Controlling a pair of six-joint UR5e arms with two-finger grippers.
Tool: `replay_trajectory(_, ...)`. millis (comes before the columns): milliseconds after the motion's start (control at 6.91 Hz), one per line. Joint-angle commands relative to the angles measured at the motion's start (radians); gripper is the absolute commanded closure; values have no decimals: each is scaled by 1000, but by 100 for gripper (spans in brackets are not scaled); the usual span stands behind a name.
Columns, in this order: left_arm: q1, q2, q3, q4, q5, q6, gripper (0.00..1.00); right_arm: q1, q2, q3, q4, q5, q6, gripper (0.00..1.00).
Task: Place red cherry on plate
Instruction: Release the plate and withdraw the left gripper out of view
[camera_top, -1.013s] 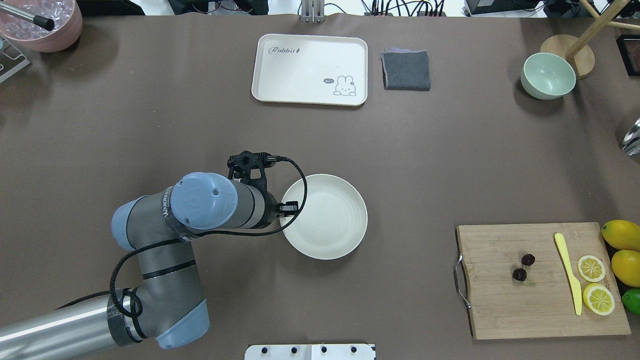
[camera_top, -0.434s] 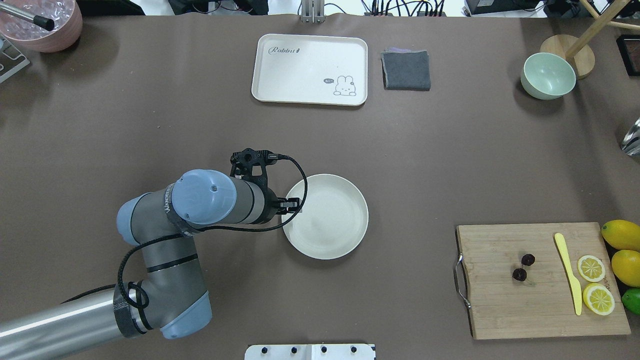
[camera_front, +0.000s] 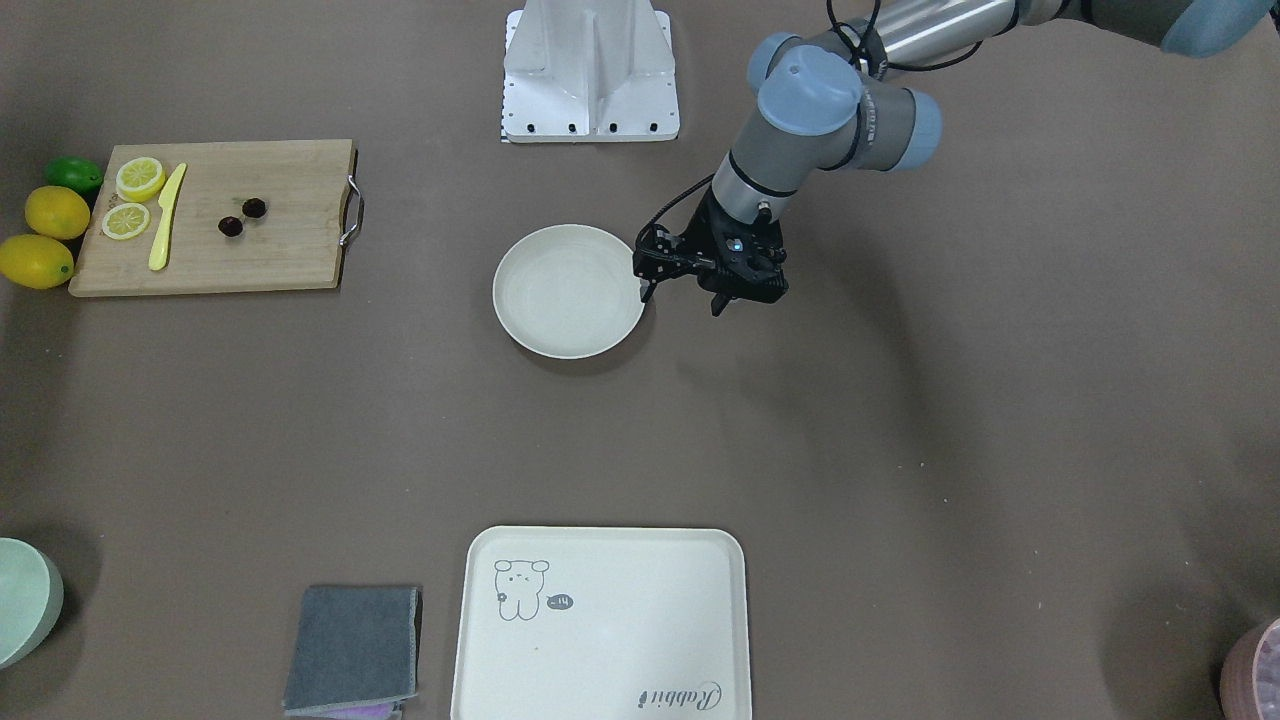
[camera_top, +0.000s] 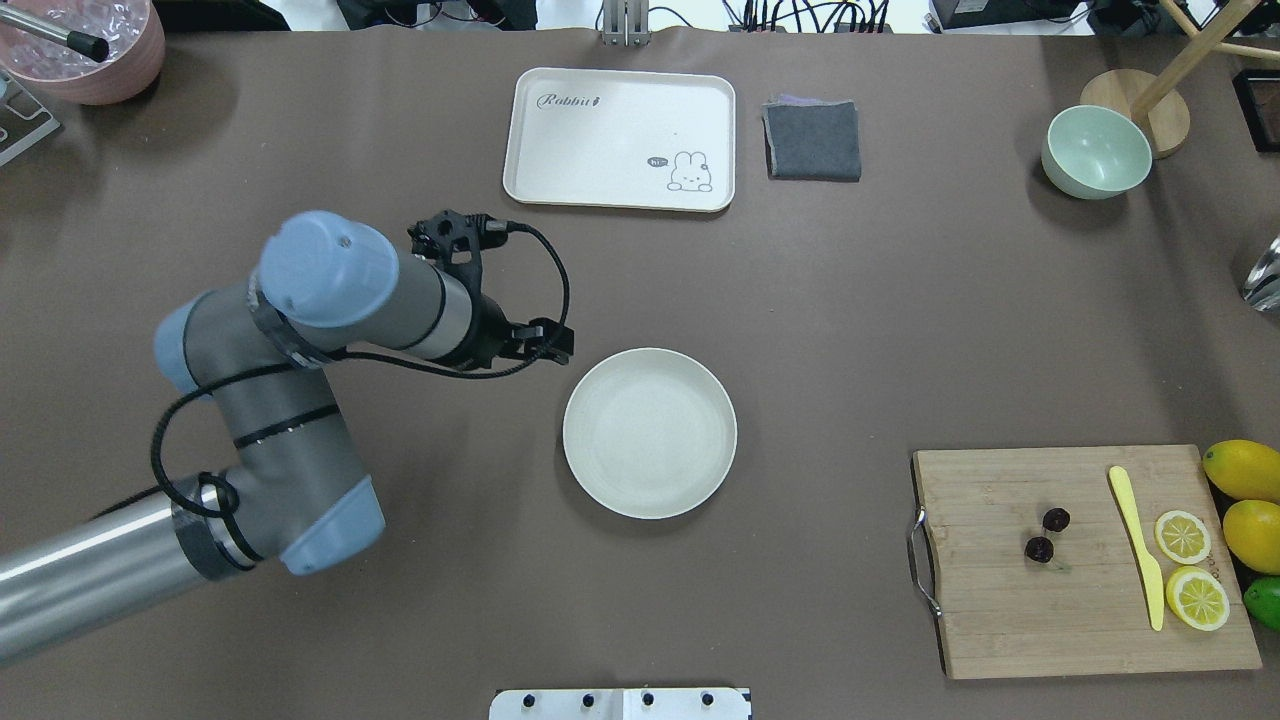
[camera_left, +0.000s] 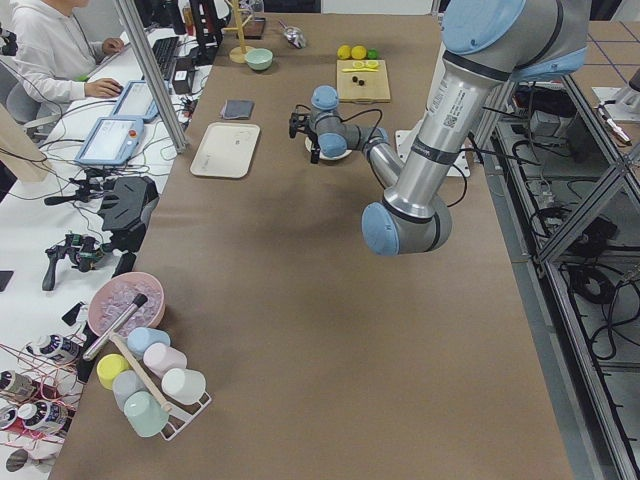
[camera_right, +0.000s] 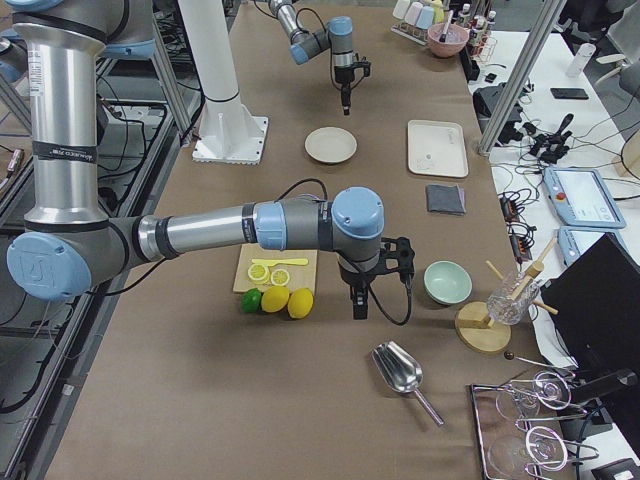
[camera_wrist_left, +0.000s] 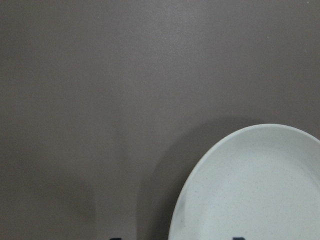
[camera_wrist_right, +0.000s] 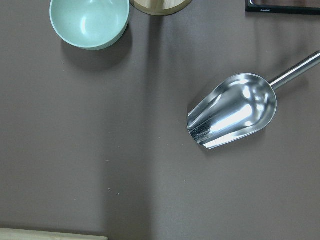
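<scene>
Just changed: the left gripper (camera_front: 728, 298) is off the plate (camera_top: 650, 433)! A moment back it sat at the rim; now it has lifted and swung away.
Left grip: fingers spread in the wrist view, nothing between them.
Plate: same spot as before, nothing on it, just to that gripper's right and below it.
Red cherry (camera_top: 1038, 548): untouched on the cutting board (camera_top: 1000, 620), well off to the left gripper's right.
Meaning: the plate looks set and the carry has not begun.
Right gripper (camera_right: 358, 303): hangs past the board's outer end, just beyond the lemons (camera_right: 288, 300), with the cherry to its left. Clenched or released, I cannot tell.
Edges: the yellow knife (camera_top: 1135, 550) lies between the right gripper and the cherry.
Room: bare tabletop runs from board to plate.
</scene>
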Motion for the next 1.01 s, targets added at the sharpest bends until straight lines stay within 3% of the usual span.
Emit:
replay_trajectory(0,-240,150,-95,82,-208,279,3,3,53,-24,-11,-5,1,0)
replay_trajectory(289,-544,327,-84,86,-442,584,3,-12,70,-3,-11,1,1,0)
replay_trajectory(579,-779,483,-44,160,-485,915,3,-77,73,95,-22,-13,2,0)
replay_trajectory(868,-899,622,-85,162,-518,1015,3,-118,104,97,-23,-22,1,0)
